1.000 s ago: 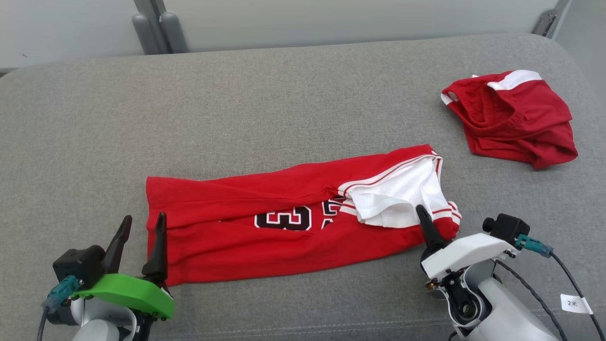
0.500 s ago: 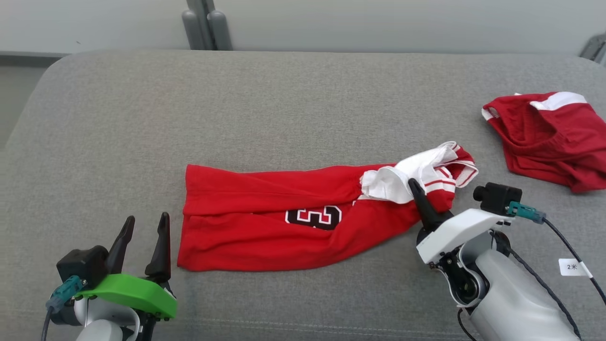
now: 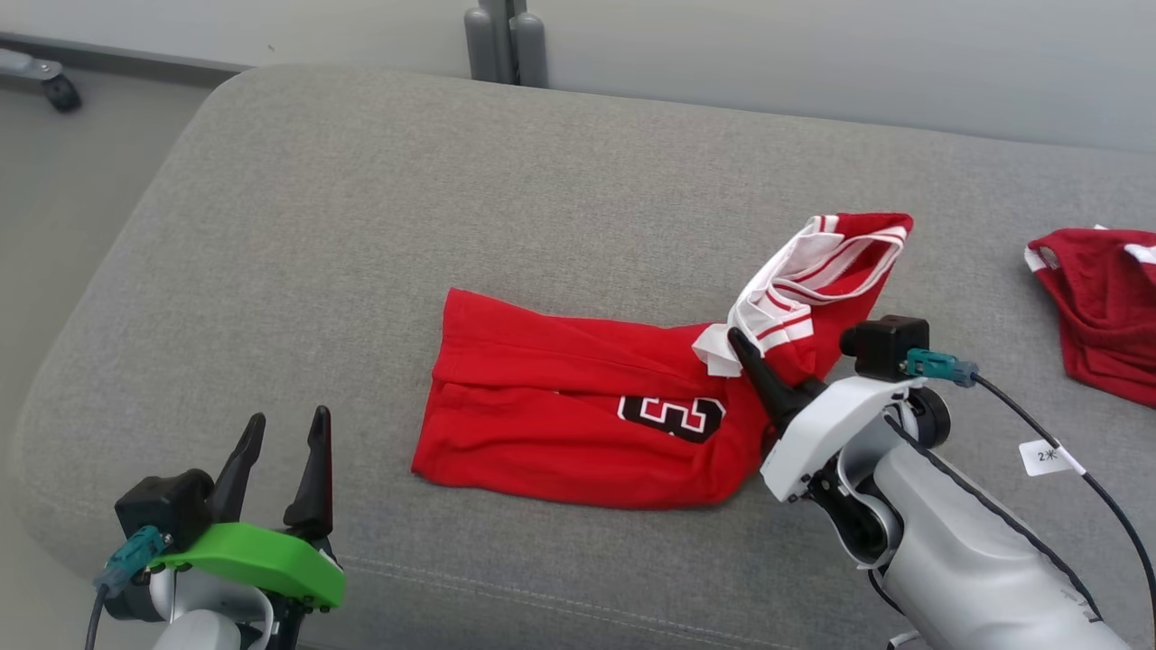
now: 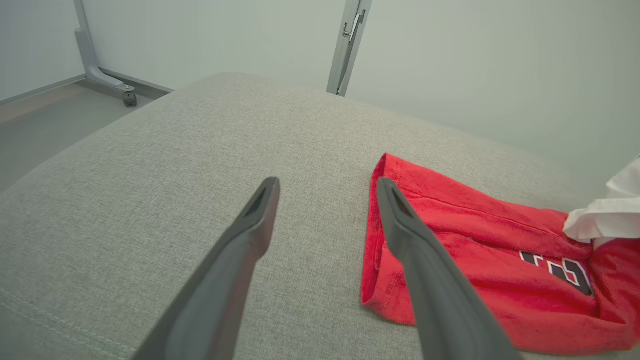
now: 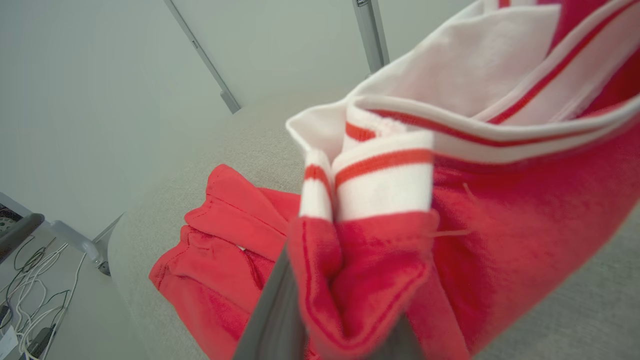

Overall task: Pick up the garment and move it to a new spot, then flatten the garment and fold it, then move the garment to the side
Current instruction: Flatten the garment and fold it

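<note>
Inside a robotics test lab: a grey upholstered surface [image 3: 361, 226] stands before plain pale partition panels [image 4: 475, 65] held by metal posts [image 3: 506, 41], one foot on a castor [image 3: 61, 92], the floor [image 3: 72, 208] bare; at the frame's distorted edge, what look like loose cables [image 5: 37, 260] trail across it.

Cloth: garment [image 3: 578, 424] is soft red knit, matt, w/ ribbed white-and-red trim at the bunched end; black numeral printed or stitched, can't tell. Bench [image 3: 361, 226]: grey woven upholstery, coarse-looking, matt, stitched seam nr front edge. Left claw [image 3: 287, 417]: fingers dark, smooth, matt, prob. plastic; green cover [image 3: 253, 560] smooth plastic, slight sheen. Right claw [image 3: 736, 341]: white shell [image 3: 831, 420] smooth plastic, semi-gloss. Second garment [image 3: 1102, 307]: similar matt red cloth. Posts [image 3: 506, 41]: grey painted metal.
</note>
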Controlling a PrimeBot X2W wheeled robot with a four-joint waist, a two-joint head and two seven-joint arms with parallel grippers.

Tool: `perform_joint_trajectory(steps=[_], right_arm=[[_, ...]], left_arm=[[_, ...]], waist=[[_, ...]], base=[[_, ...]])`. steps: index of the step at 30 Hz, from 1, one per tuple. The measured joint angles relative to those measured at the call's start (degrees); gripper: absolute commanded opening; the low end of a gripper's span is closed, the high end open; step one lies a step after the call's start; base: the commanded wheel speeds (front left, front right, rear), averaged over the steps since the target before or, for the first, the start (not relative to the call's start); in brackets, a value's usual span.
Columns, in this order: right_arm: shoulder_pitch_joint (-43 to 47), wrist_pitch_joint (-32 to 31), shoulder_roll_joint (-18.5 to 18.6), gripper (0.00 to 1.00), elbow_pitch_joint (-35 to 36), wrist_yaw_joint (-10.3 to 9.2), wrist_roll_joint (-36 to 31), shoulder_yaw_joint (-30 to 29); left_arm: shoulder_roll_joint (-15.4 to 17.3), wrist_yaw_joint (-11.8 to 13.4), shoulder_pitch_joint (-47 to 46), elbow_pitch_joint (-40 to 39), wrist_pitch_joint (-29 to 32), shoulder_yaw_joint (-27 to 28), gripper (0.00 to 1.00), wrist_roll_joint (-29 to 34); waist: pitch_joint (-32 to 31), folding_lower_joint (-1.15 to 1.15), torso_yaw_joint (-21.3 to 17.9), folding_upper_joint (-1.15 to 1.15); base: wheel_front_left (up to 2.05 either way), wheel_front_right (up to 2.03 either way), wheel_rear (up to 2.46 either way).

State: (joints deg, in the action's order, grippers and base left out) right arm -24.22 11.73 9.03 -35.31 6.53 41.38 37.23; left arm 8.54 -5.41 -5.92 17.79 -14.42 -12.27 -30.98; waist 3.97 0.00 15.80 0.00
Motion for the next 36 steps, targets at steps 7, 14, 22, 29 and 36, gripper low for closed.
perform_joint_trajectory(steps=[7, 14, 22, 29, 36], right_arm=[[-1.40, -1.85, 0.42, 0.00, 1.54, 0.02, -2.44, 3.58], [-2.30, -4.32, -1.44, 0.00, 3.18, 0.31, -3.82, 8.39], [-4.13, -4.83, -4.54, 0.00, 1.75, 0.52, -2.29, 8.25], [-7.34, -8.36, -4.53, 0.00, -0.80, 0.52, -4.09, 12.41], [-7.50, -9.35, -4.53, 0.00, -1.08, 0.52, -4.88, 14.94]], left_arm=[[-0.23, -0.14, 0.00, 0.23, 0.00, 0.73, 1.00, 0.00], [-0.27, -0.15, 0.02, 0.24, 0.00, 1.35, 1.00, 0.00], [-0.75, -0.22, 0.03, 0.18, 0.00, 1.05, 1.00, 0.00], [-1.40, -0.47, -0.03, 0.18, 0.00, 0.82, 1.00, 0.00], [-1.65, -0.71, -0.07, 0.31, 0.00, 1.71, 1.00, 0.00]], waist=[[-0.04, 0.00, 3.06, 0.00], [-0.25, 0.00, 4.80, 0.00], [0.39, 0.00, 5.50, 0.00], [1.89, 0.00, 7.21, 0.00], [2.65, 0.00, 9.25, 0.00]], base=[[0.00, 0.00, 0.00], [0.00, 0.00, 0.00], [0.00, 0.00, 0.00], [0.00, 0.00, 0.00], [0.00, 0.00, 0.00]])
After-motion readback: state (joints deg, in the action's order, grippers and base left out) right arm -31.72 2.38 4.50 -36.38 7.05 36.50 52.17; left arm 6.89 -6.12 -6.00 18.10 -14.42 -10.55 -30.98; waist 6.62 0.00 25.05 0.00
